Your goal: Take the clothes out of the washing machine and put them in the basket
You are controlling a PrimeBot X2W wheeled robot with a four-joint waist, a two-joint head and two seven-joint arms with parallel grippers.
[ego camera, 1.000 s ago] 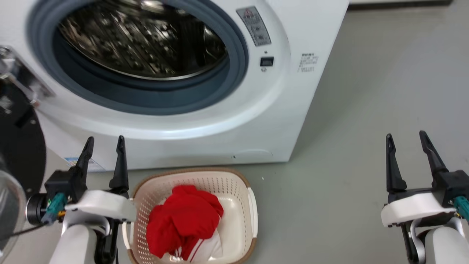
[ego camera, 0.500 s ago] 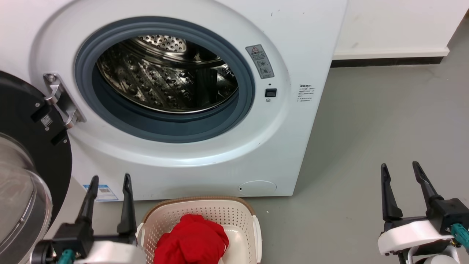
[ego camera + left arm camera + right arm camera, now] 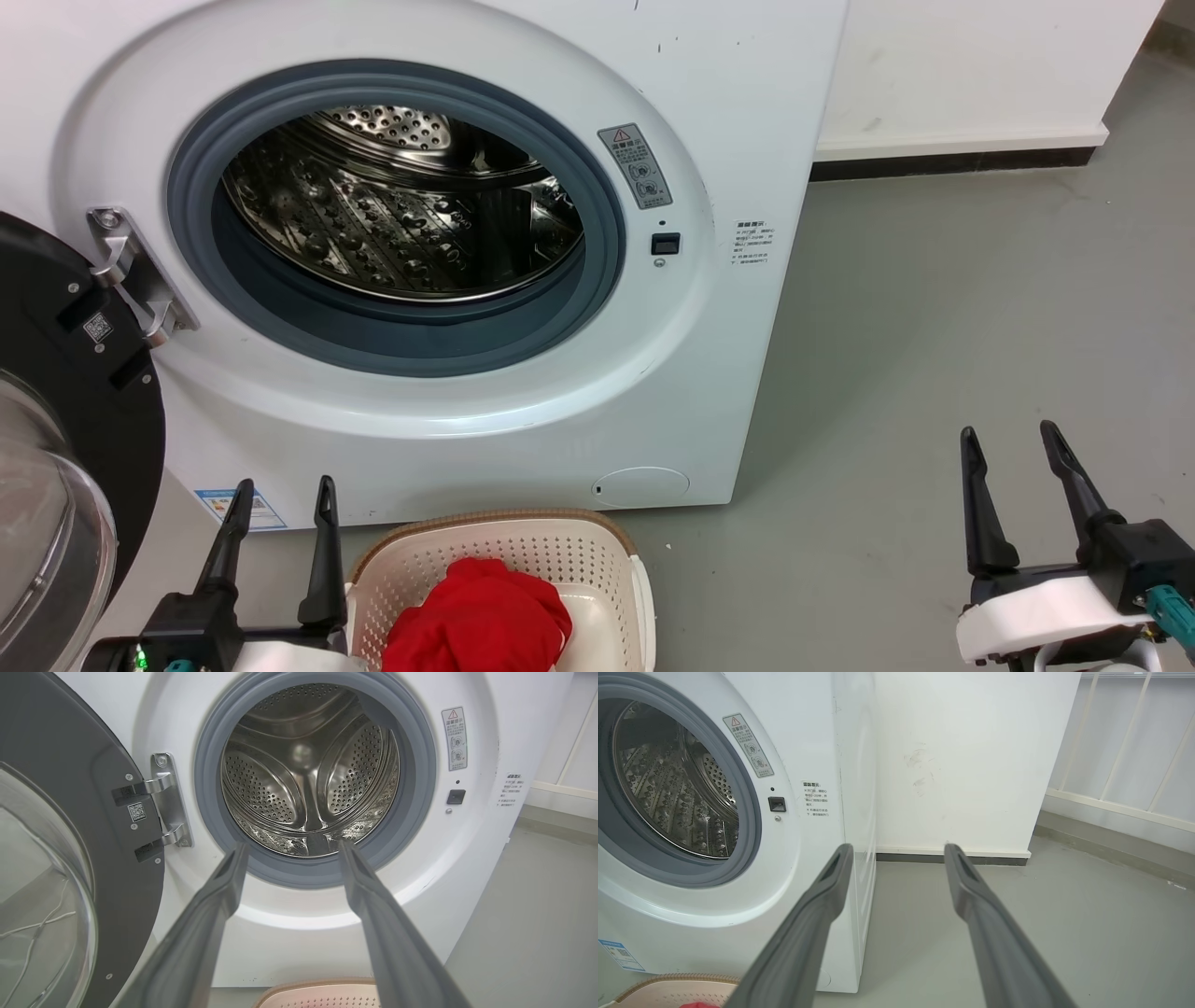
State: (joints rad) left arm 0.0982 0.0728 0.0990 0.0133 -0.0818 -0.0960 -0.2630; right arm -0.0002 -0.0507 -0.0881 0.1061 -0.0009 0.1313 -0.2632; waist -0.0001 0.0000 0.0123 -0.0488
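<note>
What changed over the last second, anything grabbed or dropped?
The head camera tilted up, so the whole picture slid down: more of the washing machine shows, less of the basket. That is the view moving, not the things. Nothing grabbed or let go. Unchanged: left gripper and right gripper open and empty, red clothes in the basket, door open.

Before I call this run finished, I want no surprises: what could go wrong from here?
The black-rimmed glass door hangs open just left of the open left gripper; a turn could knock it. The cream perforated plastic basket holding bright red clothes sits close ahead; rolling forward might push it.
</note>
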